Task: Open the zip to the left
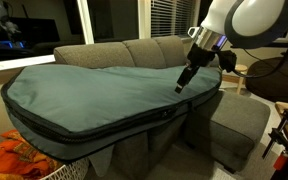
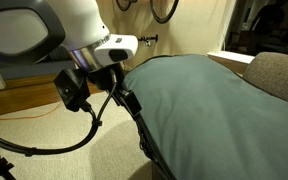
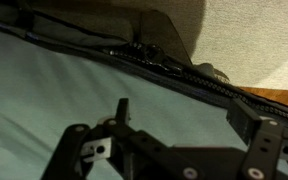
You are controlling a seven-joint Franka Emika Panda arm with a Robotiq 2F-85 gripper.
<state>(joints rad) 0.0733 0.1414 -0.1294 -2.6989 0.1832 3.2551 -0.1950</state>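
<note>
The claw is hanging with its fingers spread wide and nothing between them, just over the teal padded bag, near the bag's long front edge. The zip is running as a dark line along the bag's rim just beyond the fingertips, and what looks like its small pull is sitting up on it. The bag is lying across the grey sofa. The step in hand is probably reaching that pull. Doing it well is calling for pinching the tab squarely, then drawing along the rim, not upward, since soft fabric bunches.
</note>
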